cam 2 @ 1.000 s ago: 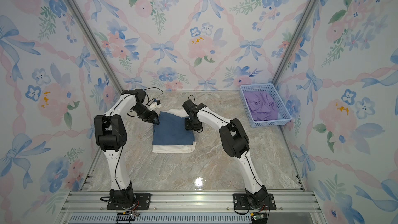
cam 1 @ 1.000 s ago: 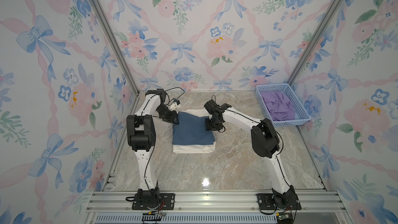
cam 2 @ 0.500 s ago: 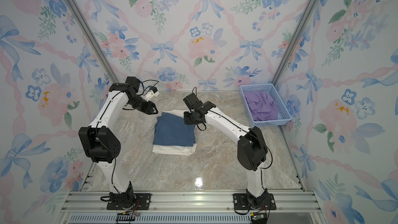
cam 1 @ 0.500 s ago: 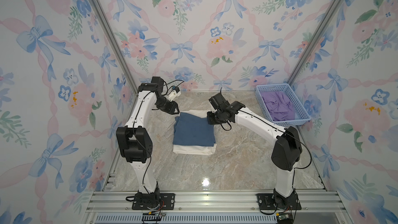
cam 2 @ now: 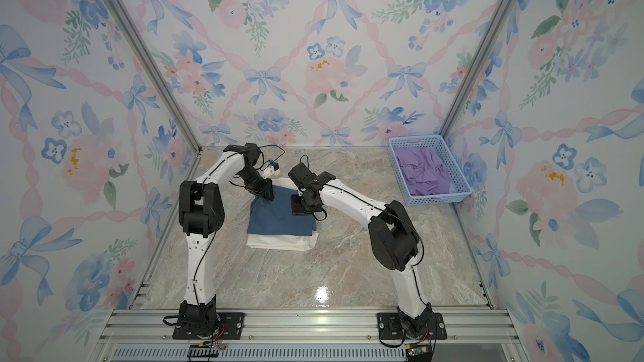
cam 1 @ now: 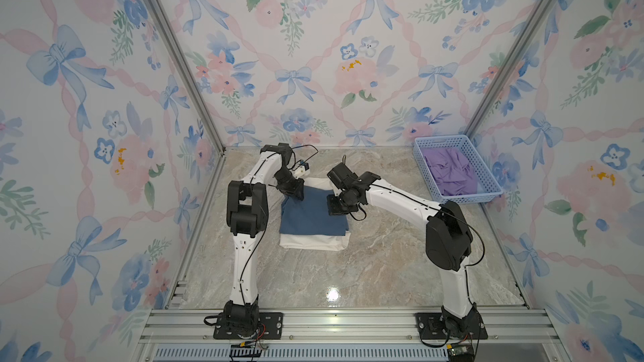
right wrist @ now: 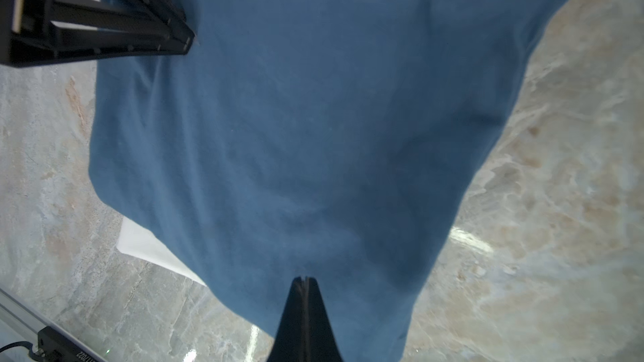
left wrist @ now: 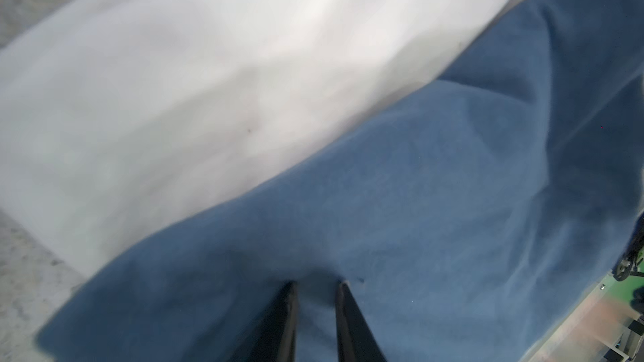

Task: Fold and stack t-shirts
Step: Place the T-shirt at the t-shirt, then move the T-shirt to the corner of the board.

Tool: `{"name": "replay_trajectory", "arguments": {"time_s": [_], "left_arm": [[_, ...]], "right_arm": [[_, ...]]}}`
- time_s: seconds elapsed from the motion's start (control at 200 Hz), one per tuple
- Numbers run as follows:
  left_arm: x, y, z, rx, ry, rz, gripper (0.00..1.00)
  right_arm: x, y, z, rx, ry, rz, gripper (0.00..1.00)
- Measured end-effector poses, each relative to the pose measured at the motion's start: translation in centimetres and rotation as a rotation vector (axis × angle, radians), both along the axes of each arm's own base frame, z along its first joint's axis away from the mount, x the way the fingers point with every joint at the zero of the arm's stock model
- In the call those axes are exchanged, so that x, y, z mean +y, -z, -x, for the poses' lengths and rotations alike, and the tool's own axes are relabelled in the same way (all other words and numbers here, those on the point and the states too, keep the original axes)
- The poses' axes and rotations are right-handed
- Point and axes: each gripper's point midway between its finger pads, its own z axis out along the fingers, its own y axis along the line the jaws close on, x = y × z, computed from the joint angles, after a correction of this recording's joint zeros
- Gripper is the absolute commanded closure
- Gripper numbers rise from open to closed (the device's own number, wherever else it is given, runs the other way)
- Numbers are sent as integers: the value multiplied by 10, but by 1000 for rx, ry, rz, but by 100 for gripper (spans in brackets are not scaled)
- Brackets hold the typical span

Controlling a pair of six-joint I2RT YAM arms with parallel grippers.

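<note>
A folded slate-blue t-shirt (cam 1: pixel 312 215) (cam 2: pixel 278 217) lies on a folded cream-white t-shirt (cam 1: pixel 313 241) (cam 2: pixel 278 241) in the middle of the table. My left gripper (cam 1: pixel 299 197) (left wrist: pixel 315 287) presses its tips into the blue shirt's far left corner. Its jaws are a narrow gap apart, with blue cloth (left wrist: pixel 453 203) showing in the gap and cream cloth (left wrist: pixel 209 81) beyond. My right gripper (cam 1: pixel 336 207) (right wrist: pixel 304 278) is shut, with its tips above the blue shirt (right wrist: pixel 313 116) near the far right edge. No cloth shows between them.
A light blue basket (cam 1: pixel 456 200) with crumpled purple cloth (cam 1: pixel 449 168) stands at the back right of the marble table (cam 1: pixel 348 273). Floral walls close in three sides. A metal rail (cam 1: pixel 331 322) runs along the front with both arm bases.
The left arm has lowered onto the blue shirt's far edge, and the right arm has risen. The left jaws have narrowed. The right jaws have shut.
</note>
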Motion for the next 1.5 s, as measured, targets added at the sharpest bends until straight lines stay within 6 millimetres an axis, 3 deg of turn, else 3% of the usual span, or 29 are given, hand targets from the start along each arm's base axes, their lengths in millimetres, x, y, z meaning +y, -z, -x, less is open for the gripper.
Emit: {"name": "replay_trajectory", "arguments": {"time_s": [0.335,0.43,0.57,0.705,0.795,0.9,1.01,1.245,1.5], "left_arm": [[9,12,3,-2,8,-91,75],[12,10,8,-4,9,-109,74],[16,-1,15,-14,11,-118,71],[14,-37,19,-77,18,-94,68],[12,-66,23,-136,25,-64,67],[10,-82,37,-157,37,-38,67],[9,-66,59,-94,64,-39,67],[6,-16,114,99,141,-70,70],[21,15,139,188,185,-140,71]], "right_arm": [[-9,55,11,115,20,79,95],[-10,57,8,127,33,62,94],[-9,48,-1,107,32,46,84],[0,20,-22,30,20,12,70],[4,-6,-39,-24,24,-22,71],[6,-27,-59,-68,42,-57,81],[1,-17,-78,-61,63,-63,92],[-22,66,-93,89,129,5,97],[-25,62,-111,89,155,-40,97]]}}
